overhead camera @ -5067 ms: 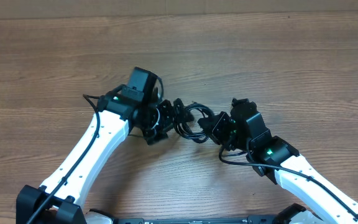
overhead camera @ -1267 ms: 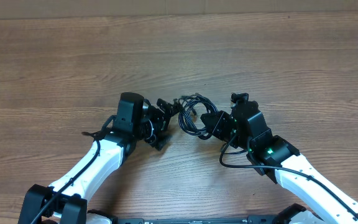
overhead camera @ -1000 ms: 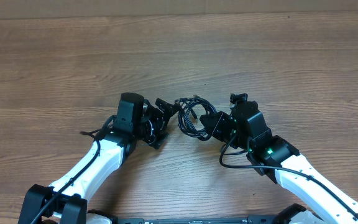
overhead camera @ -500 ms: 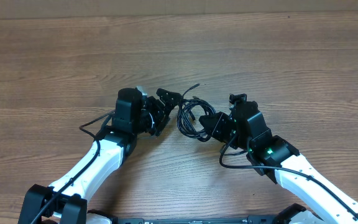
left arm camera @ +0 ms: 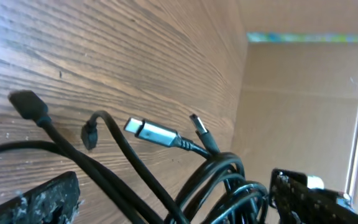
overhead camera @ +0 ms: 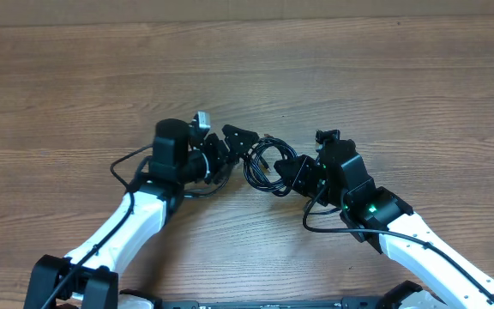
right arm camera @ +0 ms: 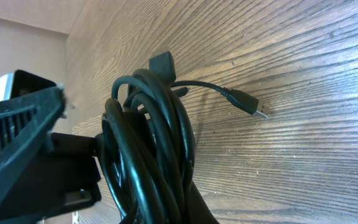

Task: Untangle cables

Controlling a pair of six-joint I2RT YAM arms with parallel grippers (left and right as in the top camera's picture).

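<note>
The cables form a tangled black bundle at the middle of the table. My right gripper is shut on the bundle's right side. In the right wrist view the coiled cables rise from the gripper, and one thin end with a small plug sticks out to the right. My left gripper is open at the bundle's left side. In the left wrist view, strands of the cables run between its spread fingers. A silvery plug and a black plug hang beyond, above the wood.
The wooden table runs to a tan wall at the back. Both white arms reach in from the near edge, and a thicker black wire loops beside the right arm.
The left gripper has swung toward the back of the table, closing in on the bundle, and stays open. The cables' loose ends have shifted a little. The right arm has not moved.
</note>
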